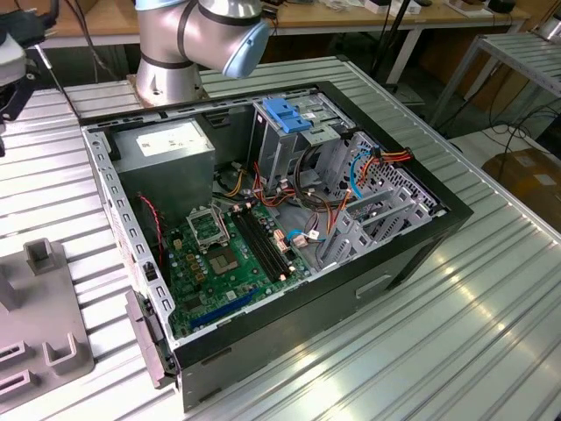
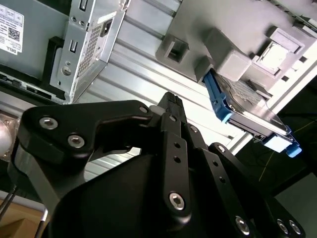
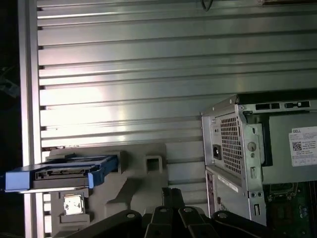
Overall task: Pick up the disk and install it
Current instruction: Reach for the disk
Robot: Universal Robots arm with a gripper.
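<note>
I see the flat grey-metal disk (image 3: 62, 173) in its bright blue plastic carrier rail lying on the grey moulded fixture block (image 3: 131, 191) on the ribbed metal tabletop (image 3: 148, 74), well apart from my gripper (image 2: 169, 99), whose black fingers (image 2: 171, 130) are clenched together, empty.

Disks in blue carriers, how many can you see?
1. The disk rests on the grey fixture, apart from the computer case. More could be hidden inside the case.

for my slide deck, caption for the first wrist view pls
Blue-railed disk sits on a grey fixture beside the computer case, the gripper apart from it
</note>
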